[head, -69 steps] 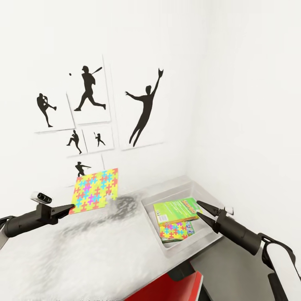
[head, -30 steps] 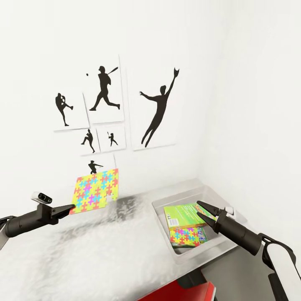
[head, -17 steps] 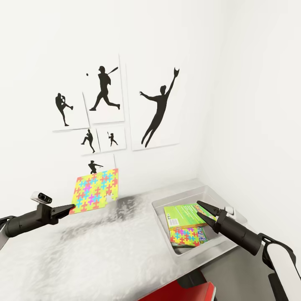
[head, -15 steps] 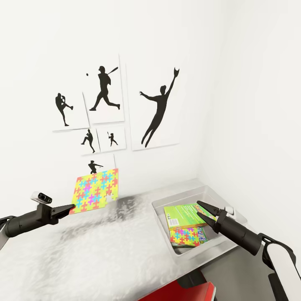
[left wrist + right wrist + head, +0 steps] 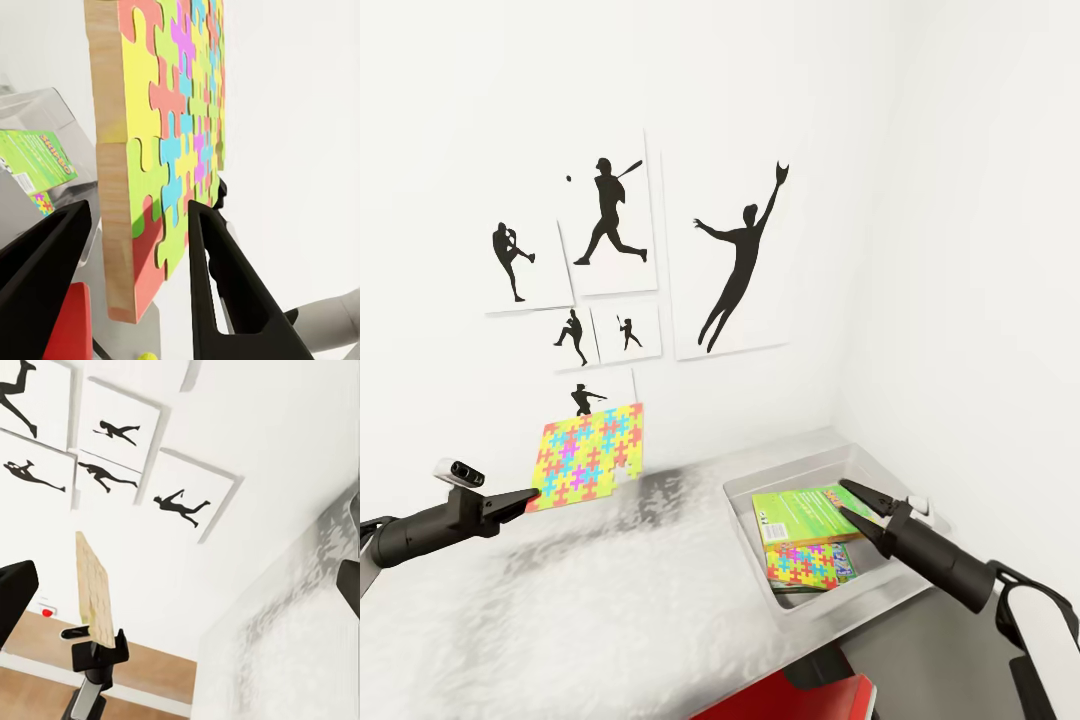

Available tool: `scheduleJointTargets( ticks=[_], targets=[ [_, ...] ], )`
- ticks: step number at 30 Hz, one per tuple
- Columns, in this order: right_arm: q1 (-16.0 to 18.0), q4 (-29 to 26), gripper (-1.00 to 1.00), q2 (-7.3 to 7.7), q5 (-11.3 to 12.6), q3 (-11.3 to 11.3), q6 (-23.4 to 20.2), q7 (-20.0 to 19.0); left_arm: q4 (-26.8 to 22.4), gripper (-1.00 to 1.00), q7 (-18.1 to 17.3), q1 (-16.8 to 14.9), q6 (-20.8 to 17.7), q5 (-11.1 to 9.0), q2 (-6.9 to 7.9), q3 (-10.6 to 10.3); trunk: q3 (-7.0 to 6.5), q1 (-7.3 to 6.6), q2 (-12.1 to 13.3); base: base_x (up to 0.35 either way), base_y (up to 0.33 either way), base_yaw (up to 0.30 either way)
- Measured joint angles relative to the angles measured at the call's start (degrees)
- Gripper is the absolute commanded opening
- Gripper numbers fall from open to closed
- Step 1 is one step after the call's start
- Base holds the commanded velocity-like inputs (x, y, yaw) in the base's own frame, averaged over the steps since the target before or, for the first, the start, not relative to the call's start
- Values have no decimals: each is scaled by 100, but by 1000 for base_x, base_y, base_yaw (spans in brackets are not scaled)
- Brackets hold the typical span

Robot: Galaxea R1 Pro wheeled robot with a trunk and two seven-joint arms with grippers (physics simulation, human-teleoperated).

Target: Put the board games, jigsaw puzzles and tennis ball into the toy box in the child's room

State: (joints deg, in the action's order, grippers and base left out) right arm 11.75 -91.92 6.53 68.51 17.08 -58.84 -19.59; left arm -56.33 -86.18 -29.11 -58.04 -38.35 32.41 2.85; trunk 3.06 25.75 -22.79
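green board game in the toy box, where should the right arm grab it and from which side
Probably the raised edge nearest the right gripper. The green board game lies tilted atop a puzzle in the toy box, so that edge sits proud. Come down from above and the right, jaws across its thin thickness.

Right gripper [image 5: 857,496] is drifting slightly rightward and lower over the toy box [image 5: 800,606] compared with half a second back, its tip now sitting off the green board game's [image 5: 800,505] far corner. The wall pictures [image 5: 732,260] are no longer shifting; camera is settling.
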Motion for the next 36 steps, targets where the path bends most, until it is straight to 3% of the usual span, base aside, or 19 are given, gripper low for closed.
scheduleJointTargets(
  ticks=[30, 33, 36],
  targets=[
    [-4, -10, 100, 32, 17, 66, -38, -10, -14, -100, 25, 2, -7, 1, -5, -5, 0, 0, 0, 0, 0, 0],
    [-7, -11, 100, 63, 18, 123, -52, -239, -49, -100, 202, -18, -24, 9, -93, -17, 0, 0, 0, 0, 0, 0],
    [-41, -13, 100, 81, -2, 294, -62, -759, -126, -100, 490, -210, -81, -7, -407, -30, 0, 0, 0, 0, 0, 0]
  ],
)
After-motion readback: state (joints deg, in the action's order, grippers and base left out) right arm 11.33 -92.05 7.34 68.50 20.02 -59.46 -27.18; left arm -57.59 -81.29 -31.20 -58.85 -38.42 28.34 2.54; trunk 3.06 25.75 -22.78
